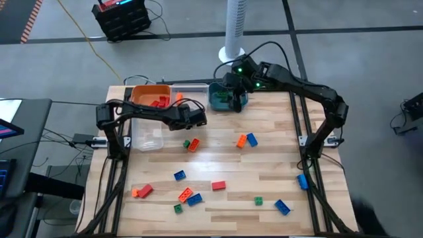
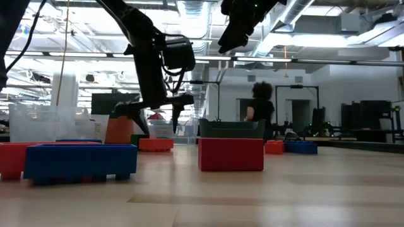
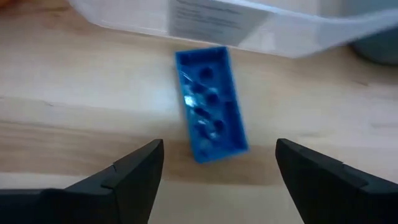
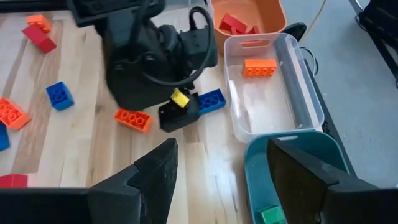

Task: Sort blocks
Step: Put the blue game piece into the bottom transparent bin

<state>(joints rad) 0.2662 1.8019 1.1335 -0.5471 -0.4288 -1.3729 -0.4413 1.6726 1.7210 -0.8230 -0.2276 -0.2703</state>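
A blue block lies hollow side up on the table beside the clear bin. My left gripper hangs open just above it, tilted down, with one finger on either side and neither touching the block; the right wrist view shows the block beside that gripper. My right gripper hangs open and holds nothing, high over the teal bin, in which a green block lies. Red blocks lie in the orange bin. An orange block lies in the clear bin.
Loose blocks lie over the table: a green and orange pair near my left gripper, an orange and blue pair mid-table, and several more toward the near edge. The three bins line the far edge. A person stands in the room behind.
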